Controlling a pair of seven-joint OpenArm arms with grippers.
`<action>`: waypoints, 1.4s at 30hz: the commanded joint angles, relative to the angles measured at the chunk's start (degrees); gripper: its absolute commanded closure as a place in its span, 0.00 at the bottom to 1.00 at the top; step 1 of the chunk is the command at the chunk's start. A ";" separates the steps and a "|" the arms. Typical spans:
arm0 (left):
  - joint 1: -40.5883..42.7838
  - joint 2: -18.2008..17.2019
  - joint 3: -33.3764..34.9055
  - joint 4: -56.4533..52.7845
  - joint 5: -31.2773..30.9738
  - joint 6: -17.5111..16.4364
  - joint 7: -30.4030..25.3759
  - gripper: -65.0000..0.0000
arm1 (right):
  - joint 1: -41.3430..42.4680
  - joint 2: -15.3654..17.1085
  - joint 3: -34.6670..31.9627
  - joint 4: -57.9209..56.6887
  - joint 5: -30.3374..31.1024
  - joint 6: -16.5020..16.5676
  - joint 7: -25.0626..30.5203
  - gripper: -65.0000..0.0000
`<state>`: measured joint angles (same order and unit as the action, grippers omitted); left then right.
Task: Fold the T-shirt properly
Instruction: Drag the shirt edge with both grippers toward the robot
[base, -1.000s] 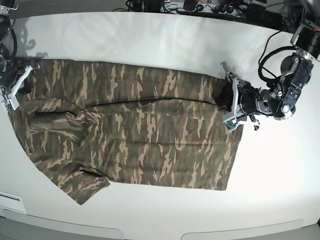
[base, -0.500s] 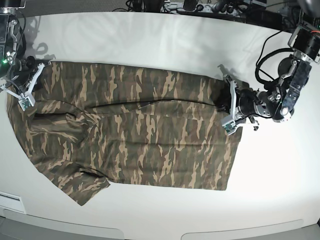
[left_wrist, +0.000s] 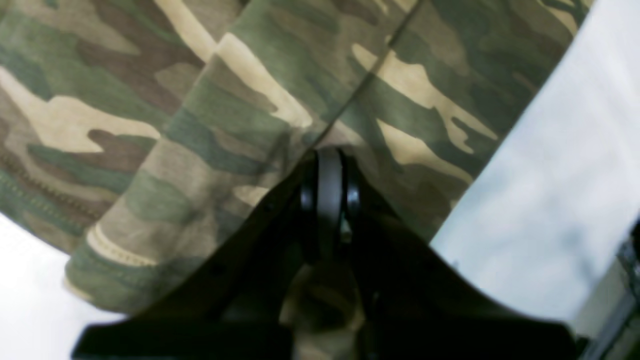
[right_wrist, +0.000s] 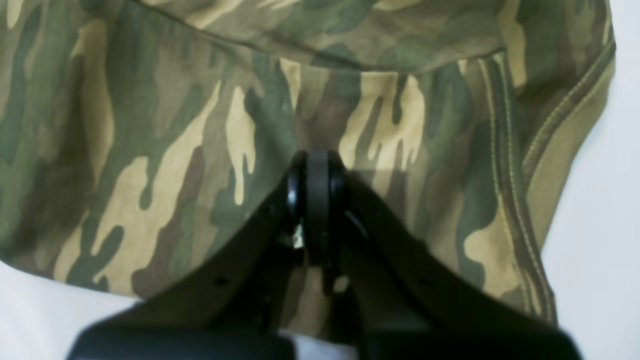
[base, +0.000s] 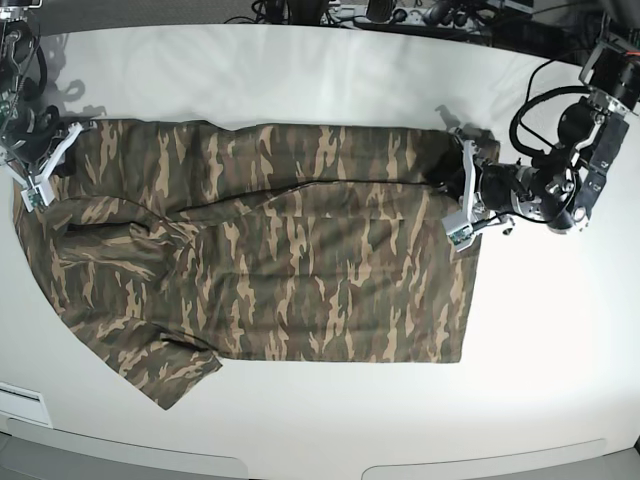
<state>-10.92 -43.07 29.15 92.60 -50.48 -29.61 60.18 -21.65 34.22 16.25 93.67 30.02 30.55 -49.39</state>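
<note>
a: shirt (base: 270, 260) is spread flat across the table (base: 330, 80), long axis left to right in your base view. one sleeve sticks out at the lower left corner, near the table's front edge. a fold line runs across the upper part of the cloth.

b: and your left gripper (base: 462, 190)?

a: it sits at the shirt's right end in the base view, arm coming in from the right. in the left wrist view the gripper (left_wrist: 327, 152) has its fingers pressed together with camo cloth bunched right at the tips. cloth shows below the tips too, so you're pinching the shirt (left_wrist: 240, 110) there. a stitched hem runs along the lower left of that view, white table (left_wrist: 560, 190) beyond the edge.

b: right gripper (base: 45, 165)?

a: at the shirt's left end, upper corner, in the base view. the right wrist view shows the gripper (right_wrist: 315, 155) with fingers closed tight, and the shirt (right_wrist: 175, 125) gathers at the tips with a fold above. double-stitched hem runs down the right side. pinching the shirt as well.

b: both ends held, then.

a: yes, each gripper is at an opposite end, well apart.
</note>
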 joint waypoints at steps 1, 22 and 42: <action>2.14 -1.14 0.83 0.50 2.97 -0.57 7.87 1.00 | -2.34 -0.04 -0.72 -0.55 -1.33 1.38 -6.99 1.00; 10.62 -8.85 0.83 12.74 6.73 -0.55 7.50 1.00 | -17.66 -0.09 7.54 6.47 1.51 1.38 -7.21 1.00; 12.22 -14.43 0.83 14.34 0.24 -0.13 10.73 1.00 | -19.80 -0.11 7.54 6.47 1.55 2.25 -10.08 1.00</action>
<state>0.80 -56.25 29.58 107.22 -53.06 -30.17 66.19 -39.53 34.28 24.49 101.21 33.74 31.73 -50.37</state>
